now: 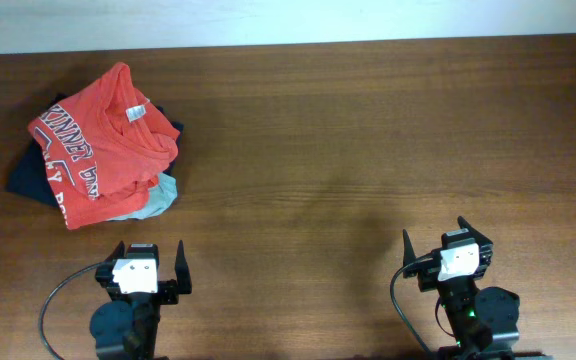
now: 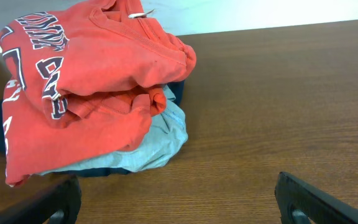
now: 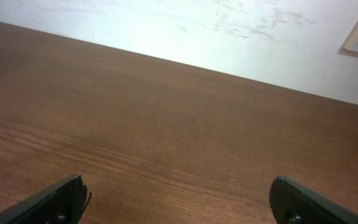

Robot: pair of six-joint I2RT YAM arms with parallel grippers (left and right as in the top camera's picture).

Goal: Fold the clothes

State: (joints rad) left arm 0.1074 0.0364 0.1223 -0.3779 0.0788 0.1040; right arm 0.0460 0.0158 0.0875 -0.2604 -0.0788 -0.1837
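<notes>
The clothes (image 1: 98,150) lie in a loose, crumpled heap at the far left of the wooden surface (image 1: 368,130). An orange-red T-shirt (image 1: 88,140) with navy-and-white lettering is on top, its white neck tag (image 1: 136,112) facing up. A pale grey-blue garment (image 1: 160,198) peeks out at the near right edge, and a navy garment (image 1: 26,180) shows along the left side underneath. All of it looks soft, light and limp. It will likely sag and drape from any single hold and drag the layers below with it, so the top shirt probably needs to be peeled off alone. The collar by the tag or a shoulder seam would be a sensible place to pinch, with a second hold at the hem or the other shoulder to spread it flat. The left pincer (image 1: 150,247) sits low at the near edge, just short of the heap and pointing toward it, its jaws spread wide and holding nothing. The right pincer (image 1: 436,235) rests well apart at the near right over bare wood, turned slightly and likewise gaping and empty. Both arms are tucked back near their bases and neither touches the cloth.
</notes>
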